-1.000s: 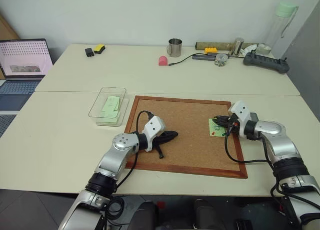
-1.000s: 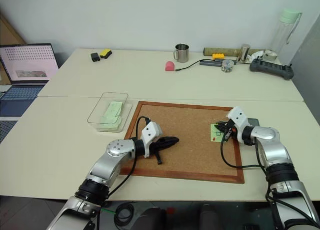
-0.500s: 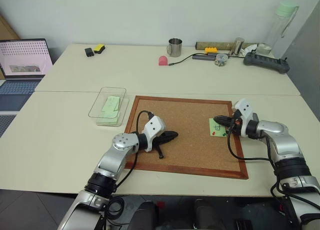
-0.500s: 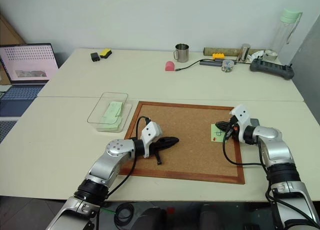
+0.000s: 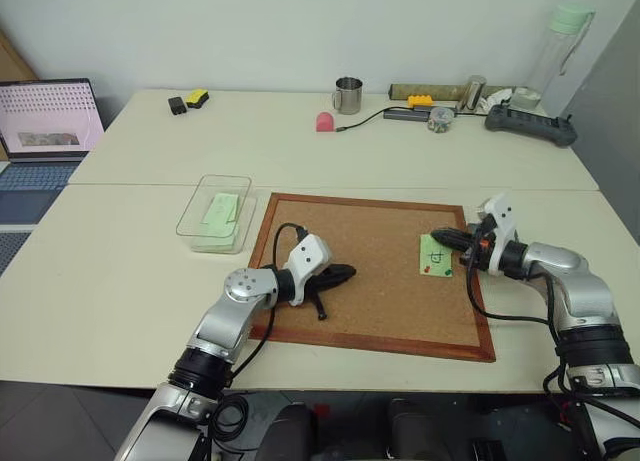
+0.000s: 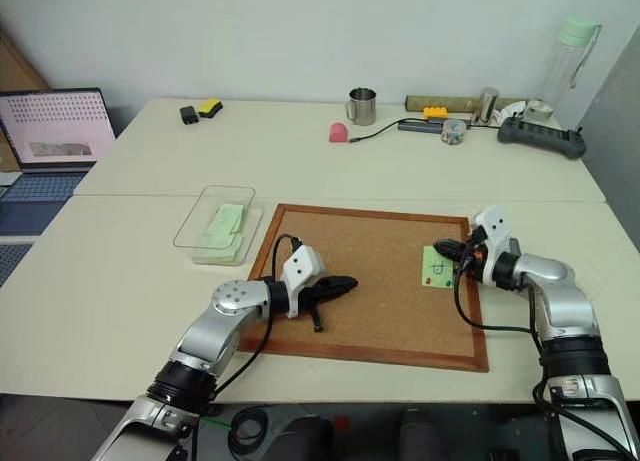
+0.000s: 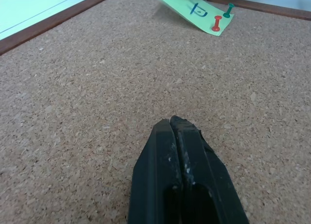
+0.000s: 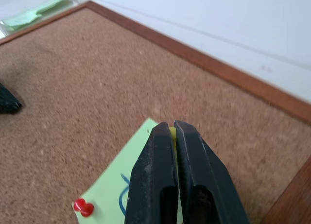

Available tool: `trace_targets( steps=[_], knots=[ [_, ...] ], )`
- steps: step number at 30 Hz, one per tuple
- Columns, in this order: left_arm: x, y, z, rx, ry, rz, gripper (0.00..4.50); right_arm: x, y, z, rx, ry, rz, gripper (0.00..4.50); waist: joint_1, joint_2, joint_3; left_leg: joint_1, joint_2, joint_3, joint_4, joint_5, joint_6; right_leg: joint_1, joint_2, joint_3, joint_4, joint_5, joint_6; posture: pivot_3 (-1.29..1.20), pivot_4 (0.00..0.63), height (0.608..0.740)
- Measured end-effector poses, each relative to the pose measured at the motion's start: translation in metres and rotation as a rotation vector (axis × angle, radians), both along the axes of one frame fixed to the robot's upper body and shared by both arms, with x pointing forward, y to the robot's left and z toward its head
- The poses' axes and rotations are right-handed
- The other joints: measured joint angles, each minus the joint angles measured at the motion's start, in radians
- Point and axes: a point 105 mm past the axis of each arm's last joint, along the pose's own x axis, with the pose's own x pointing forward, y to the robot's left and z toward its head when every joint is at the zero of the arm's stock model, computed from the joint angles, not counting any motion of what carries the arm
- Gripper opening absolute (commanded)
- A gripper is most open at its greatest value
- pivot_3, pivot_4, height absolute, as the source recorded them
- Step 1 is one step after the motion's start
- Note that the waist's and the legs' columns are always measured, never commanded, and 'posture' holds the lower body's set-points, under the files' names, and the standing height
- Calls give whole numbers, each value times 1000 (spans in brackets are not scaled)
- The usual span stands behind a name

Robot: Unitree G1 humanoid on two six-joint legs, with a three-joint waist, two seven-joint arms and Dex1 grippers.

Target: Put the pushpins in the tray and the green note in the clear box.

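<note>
**Yellow pin pinched, tray hidden from me**

The cork board (image 5: 370, 266) lies on the table (image 5: 130, 271) between my two arms, its long side running across in front of me. Off its left edge sits the clear box (image 5: 214, 211), with pale green slips already inside it. I cannot make out the grey tray from here, so I cannot say which way it lies from my hand; by my judgement it lies on my right.

The green note (image 5: 435, 255) lies near the board's right edge, its long side running away from me, its upper corner lifted off the cork. My right gripper (image 5: 447, 239) hovers just over that upper end, fingers pressed together on something yellow (image 8: 172, 132), which I take to be the yellow pushpin. My right arm is by far the nearer one to the note.

My left gripper (image 5: 345, 272) rests on the board's left half, jaws together on nothing, well apart from the note.

Two pins remain in the note's near end: the red pushpin (image 7: 216, 24) and the green pushpin (image 7: 228, 10), side by side.
</note>
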Motion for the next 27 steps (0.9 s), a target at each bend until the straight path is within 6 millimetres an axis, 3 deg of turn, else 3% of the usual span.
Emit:
trace_targets(
  steps=[6, 12, 19, 22, 27],
  knots=[
    [0, 0, 0, 0, -1, 3, 0, 1, 8, 1, -94, -91, 35, 52, -1, 0, 0, 0, 0, 0, 0, 0, 0, 0, 0, 0, 0, 0, 0, 0, 150, 740],
    [0, 0, 0, -3, -2, 8, 0, 2, 8, 4, -25, -78, 16, 52, 1, 0, 0, 0, 0, 0, 0, 0, 0, 0, 0, 0, 0, 0, 0, 0, 150, 740],
    [1, -1, -1, -8, -4, 20, 0, -4, -45, 26, -58, -64, -131, 52, 2, 1, -1, 0, 0, 0, 0, 0, 0, 1, 0, 0, 0, 0, 0, 0, 150, 740],
    [0, 0, -2, -10, -4, 26, 0, -14, -75, 13, -134, -11, -222, 52, 3, 2, -1, 1, 0, 1, 0, 0, 0, 1, 0, 0, -1, 0, 0, 0, 150, 740],
    [1, 2, -2, -9, -3, 36, 0, -21, -88, -2, -189, 36, -277, 251, -1, 3, -2, 1, 0, 2, 0, 0, 0, 1, 0, 1, 0, 0, 0, 0, 150, 740]
  ],
)
